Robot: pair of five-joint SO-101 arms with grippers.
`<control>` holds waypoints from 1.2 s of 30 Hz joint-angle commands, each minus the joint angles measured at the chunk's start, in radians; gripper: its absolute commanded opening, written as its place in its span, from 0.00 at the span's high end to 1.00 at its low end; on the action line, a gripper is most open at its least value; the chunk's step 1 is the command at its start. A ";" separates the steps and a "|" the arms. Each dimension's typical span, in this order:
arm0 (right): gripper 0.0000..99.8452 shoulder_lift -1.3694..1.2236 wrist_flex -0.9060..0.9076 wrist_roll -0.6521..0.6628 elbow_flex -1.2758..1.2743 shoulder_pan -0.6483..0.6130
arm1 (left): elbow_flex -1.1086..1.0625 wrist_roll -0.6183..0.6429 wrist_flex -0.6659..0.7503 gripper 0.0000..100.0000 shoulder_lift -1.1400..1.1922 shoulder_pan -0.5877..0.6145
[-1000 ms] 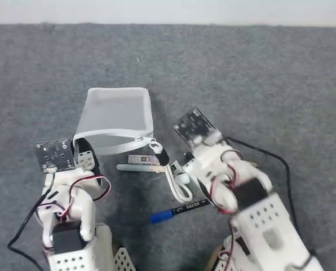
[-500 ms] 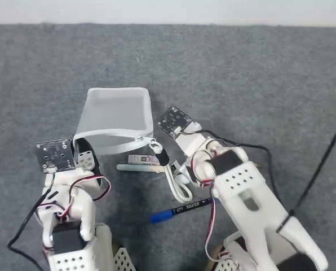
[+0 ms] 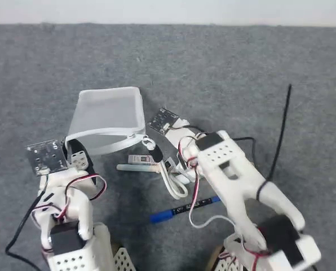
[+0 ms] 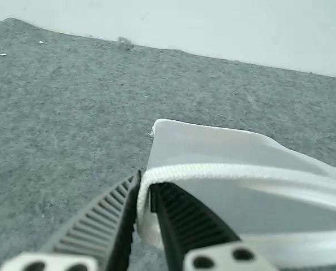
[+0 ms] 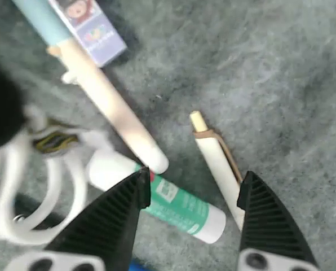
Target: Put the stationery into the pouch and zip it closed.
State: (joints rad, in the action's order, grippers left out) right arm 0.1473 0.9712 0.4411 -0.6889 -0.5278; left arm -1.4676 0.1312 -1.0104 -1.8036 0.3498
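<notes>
The cream pen (image 5: pixel 219 164) looks light, stiff and smooth, so it may roll or slip. A hold across the middle of its barrel seems safest. It lies beside a green-labelled stick (image 5: pixel 176 208), near the mouth of the pouch (image 3: pixel 107 116). The pouch is soft and floppy, and the left end effector (image 4: pixel 143 195) is clenched on its zipper edge. The right end effector (image 5: pixel 193 179) hangs released over the pen, above the grey desk (image 3: pixel 258 73).

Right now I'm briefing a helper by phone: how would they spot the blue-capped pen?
Start at the white pouch on the grey mat; by its open mouth lies a cluster of pale stationery. Just beyond that cluster, away from the pouch, lies the pen, the only item with a bright blue cap and black barrel.
</notes>
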 commanded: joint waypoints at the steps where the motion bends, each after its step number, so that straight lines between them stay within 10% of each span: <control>1: 0.77 -0.050 -0.013 0.014 0.109 0.041 | 0.071 0.014 0.029 0.99 -0.017 0.006; 36: 0.99 -0.334 -0.002 0.055 0.316 0.188 | 0.067 0.008 0.023 0.99 -0.017 0.006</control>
State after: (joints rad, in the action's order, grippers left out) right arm -0.1918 0.9666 0.5347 -0.4296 -0.3713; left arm -1.4676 0.1312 -1.0104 -1.8036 0.3498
